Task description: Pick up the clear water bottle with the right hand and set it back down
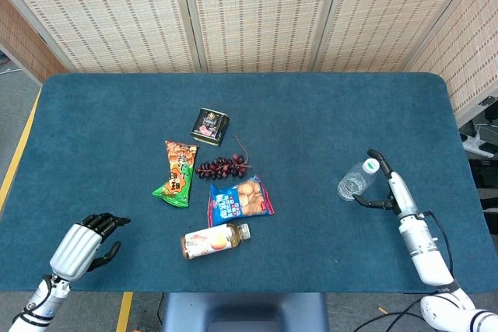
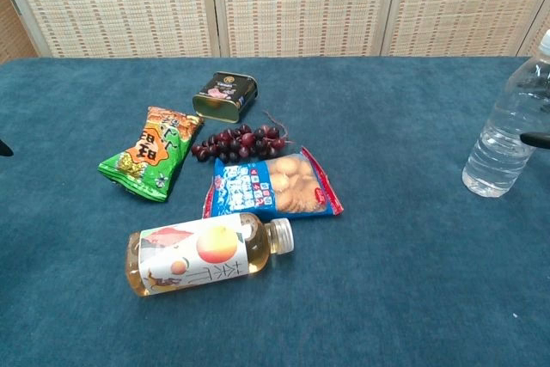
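The clear water bottle [image 1: 355, 179] with a white cap stands upright on the blue table at the right; the chest view shows the bottle [image 2: 504, 135] at its right edge. My right hand [image 1: 387, 189] is just to the right of it, with dark fingers [image 1: 375, 155] spread above and below the bottle's side and not closed round it. One fingertip [image 2: 537, 137] shows beside the bottle in the chest view. My left hand [image 1: 84, 242] is held above the table's near left corner, holding nothing, fingers loosely apart.
In the middle of the table [image 1: 311, 114] lie a dark tin [image 1: 210, 126], a green snack bag [image 1: 178, 174], a bunch of grapes [image 1: 223, 166], a blue cracker packet [image 1: 240, 200] and a juice bottle on its side [image 1: 214, 239]. A slatted screen stands behind.
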You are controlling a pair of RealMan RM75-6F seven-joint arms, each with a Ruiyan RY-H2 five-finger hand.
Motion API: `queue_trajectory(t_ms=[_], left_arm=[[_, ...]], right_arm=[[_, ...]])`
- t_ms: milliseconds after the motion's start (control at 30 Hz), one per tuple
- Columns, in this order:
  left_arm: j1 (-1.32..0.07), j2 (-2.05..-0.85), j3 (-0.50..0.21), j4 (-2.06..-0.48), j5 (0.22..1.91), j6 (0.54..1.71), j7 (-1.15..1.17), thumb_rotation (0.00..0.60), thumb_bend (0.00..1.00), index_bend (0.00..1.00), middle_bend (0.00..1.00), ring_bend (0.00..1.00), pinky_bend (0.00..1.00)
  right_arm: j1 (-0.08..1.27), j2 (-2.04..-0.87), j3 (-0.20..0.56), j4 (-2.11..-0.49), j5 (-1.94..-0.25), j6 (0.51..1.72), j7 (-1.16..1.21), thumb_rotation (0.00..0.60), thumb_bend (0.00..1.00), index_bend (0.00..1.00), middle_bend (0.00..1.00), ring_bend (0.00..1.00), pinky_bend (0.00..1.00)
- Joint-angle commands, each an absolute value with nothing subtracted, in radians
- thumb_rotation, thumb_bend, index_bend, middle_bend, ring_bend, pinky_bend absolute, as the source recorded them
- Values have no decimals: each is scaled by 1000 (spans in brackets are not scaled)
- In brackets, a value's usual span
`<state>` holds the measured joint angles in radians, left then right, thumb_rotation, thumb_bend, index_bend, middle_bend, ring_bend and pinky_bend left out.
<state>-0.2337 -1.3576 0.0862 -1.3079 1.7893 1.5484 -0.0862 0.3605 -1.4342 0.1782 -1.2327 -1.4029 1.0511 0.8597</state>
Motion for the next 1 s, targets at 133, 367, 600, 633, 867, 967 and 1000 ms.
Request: queue_trajectory(t_ms=[133, 367, 600, 633, 867, 967, 1000], left_arm=[[-233, -1357, 87, -1308, 1790, 1549, -86, 600, 427, 271, 371, 288, 397], [-234, -1356, 88, -1310, 1791, 1547, -85, 600, 428, 271, 377, 288, 398], [-234, -1355, 89, -1311, 1794, 1550, -86, 600, 427, 271, 383, 288, 397], [-234, -1355, 89, -1311, 1795, 1550, -86, 600, 427, 271, 383, 288, 397], [-234, -1355, 90, -1310, 1795, 1549, -84, 600, 428, 271, 387, 288, 397], [-233, -1355, 89, -1311, 1792, 1548, -84, 600, 427, 271, 389, 288, 397], [-233, -1355, 89, -1311, 1792, 1547, -85, 600, 427, 271, 389, 288, 397]], right_arm=[[389, -1440, 193, -1235, -1402, 1032, 905, 600, 114, 0, 81, 0, 100], [414, -1444, 191, -1215, -1391, 992, 950, 600, 122, 40, 166, 44, 129], [425, -1481, 206, -1164, -1352, 986, 924, 600, 236, 373, 418, 298, 357], [426, -1487, 208, -1157, -1348, 989, 917, 600, 251, 420, 449, 332, 389], [414, -1503, 215, -1149, -1364, 1061, 890, 600, 357, 642, 583, 481, 540], [390, -1487, 200, -1187, -1431, 1172, 849, 600, 378, 662, 593, 493, 550], [382, -1479, 195, -1201, -1454, 1211, 820, 600, 378, 662, 593, 493, 551]])
